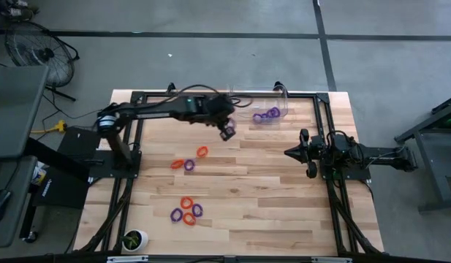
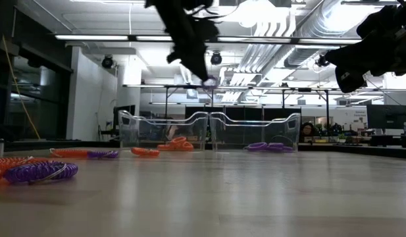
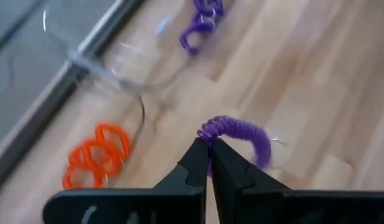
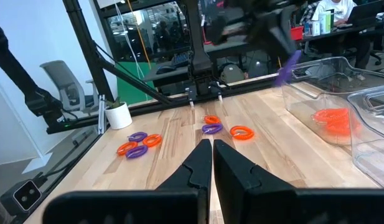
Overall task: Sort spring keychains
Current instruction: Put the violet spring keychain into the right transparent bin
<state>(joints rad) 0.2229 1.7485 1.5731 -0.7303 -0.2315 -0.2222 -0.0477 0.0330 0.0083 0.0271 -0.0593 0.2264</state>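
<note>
Purple spring keychain [image 3: 238,134] hangs pinched in my left gripper [image 1: 226,131], upper middle of the high view, short of the clear bins [image 1: 273,109]. Only its end is nipped; I judge a quick swing could shake it loose onto the surface [image 1: 269,190]. Right gripper [image 1: 289,152] waits pressed together, empty.

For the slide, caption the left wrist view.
Left end effector shut on a purple spring keychain, carried above the table near the clear bins.

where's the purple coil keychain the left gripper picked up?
The purple coiled plastic keychain is pinched in the shut left gripper, raised above the table near the far edge, just short of the clear plastic bin holding other purple coils.
</note>
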